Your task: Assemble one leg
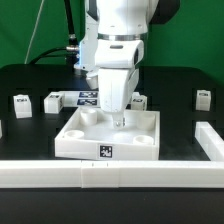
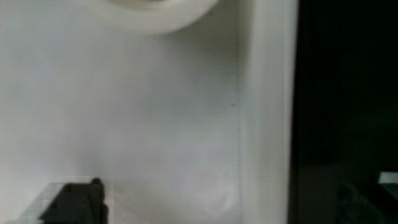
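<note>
My gripper [image 1: 119, 122] is low over the large white square panel [image 1: 85, 138], about midway along its back edge. In the wrist view the gripper [image 2: 231, 205] is open. One dark fingertip [image 2: 75, 200] stands over the panel's flat face [image 2: 160, 120] and the other is past the panel's edge, over the black table. It holds nothing. A round corner socket [image 2: 169, 15] shows ahead. Short white tagged legs lie on the table: one leg [image 1: 20, 103] and another [image 1: 52, 101] at the exterior view's left, one [image 1: 204, 98] at the right.
A further leg [image 1: 138, 101] lies just behind the gripper. The marker board [image 1: 88, 97] lies behind the panel. A low white wall [image 1: 60, 174] runs along the front, and another piece of it [image 1: 212, 140] along the exterior view's right.
</note>
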You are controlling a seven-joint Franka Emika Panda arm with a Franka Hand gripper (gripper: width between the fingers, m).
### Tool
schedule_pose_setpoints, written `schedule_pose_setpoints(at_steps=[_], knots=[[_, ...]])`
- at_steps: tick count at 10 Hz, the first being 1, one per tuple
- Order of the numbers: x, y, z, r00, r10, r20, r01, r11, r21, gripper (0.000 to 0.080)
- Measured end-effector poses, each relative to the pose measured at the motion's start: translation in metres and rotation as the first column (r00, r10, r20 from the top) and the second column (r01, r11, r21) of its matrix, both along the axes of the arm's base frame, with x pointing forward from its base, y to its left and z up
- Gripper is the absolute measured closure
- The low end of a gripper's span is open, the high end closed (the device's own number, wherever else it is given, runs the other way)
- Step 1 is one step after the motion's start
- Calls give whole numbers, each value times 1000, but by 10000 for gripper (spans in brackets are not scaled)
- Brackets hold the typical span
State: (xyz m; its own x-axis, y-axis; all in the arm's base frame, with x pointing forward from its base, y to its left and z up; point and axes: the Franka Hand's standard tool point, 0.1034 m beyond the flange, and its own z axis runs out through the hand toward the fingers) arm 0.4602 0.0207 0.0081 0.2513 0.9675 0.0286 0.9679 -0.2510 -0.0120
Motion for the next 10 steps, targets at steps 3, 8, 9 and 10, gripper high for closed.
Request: schedule_pose_setpoints(at_steps=[3,8,9,10], knots=[[-1,0,-2,1000,-1,-5,1,1000,0,278],[-1,0,-2,1000,-1,-5,1,1000,0,730],[-1,0,-2,1000,-1,-4,1,1000,0,742],[-1,0,-2,1000,-1,-5,1,1000,0,742]])
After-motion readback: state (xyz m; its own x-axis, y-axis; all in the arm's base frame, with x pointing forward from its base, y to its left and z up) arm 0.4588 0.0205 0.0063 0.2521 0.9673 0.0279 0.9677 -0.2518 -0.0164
